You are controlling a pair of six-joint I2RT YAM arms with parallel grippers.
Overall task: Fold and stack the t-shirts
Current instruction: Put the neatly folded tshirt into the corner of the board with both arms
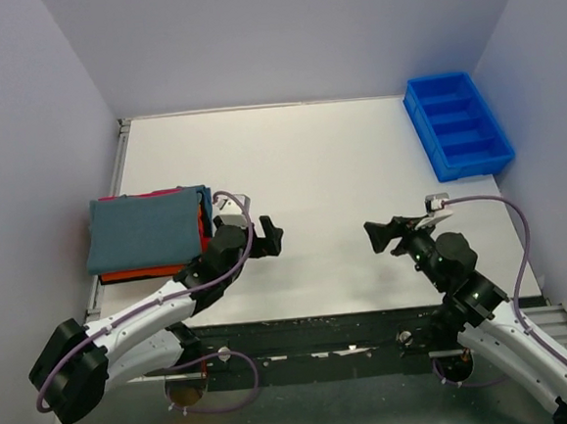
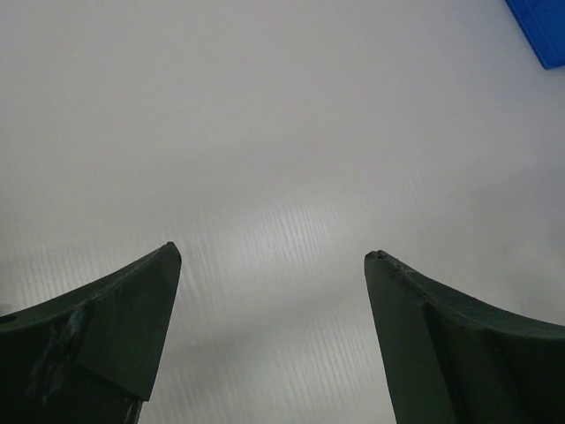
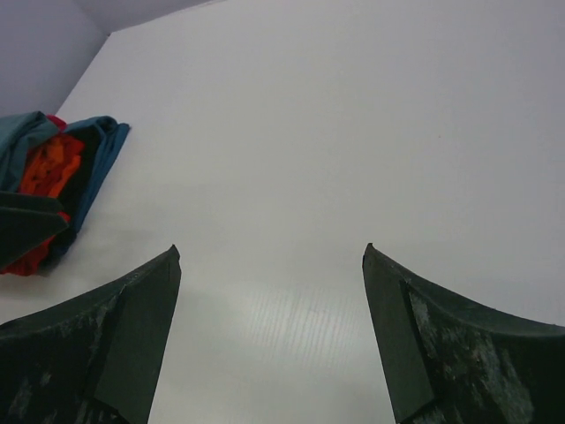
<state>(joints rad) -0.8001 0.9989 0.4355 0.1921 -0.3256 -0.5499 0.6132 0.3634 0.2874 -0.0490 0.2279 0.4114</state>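
The t-shirts lie folded in one stack at the table's left edge. The slate grey-blue shirt (image 1: 147, 228) is on top, a crimson-pink edge (image 1: 135, 196) shows behind it, and the orange shirt (image 1: 136, 274) peeks out beneath. In the right wrist view the stack's side shows grey-blue (image 3: 93, 159) and orange (image 3: 48, 168) folds. My left gripper (image 1: 271, 235) hovers just right of the stack, open and empty (image 2: 274, 256). The right gripper (image 1: 379, 236) faces it across the table's middle, open and empty (image 3: 269, 252).
A bright blue plastic tray (image 1: 456, 126) with compartments stands at the back right; its corner (image 2: 540, 31) shows in the left wrist view. White table (image 1: 310, 171) lies between the grippers, with walls on three sides.
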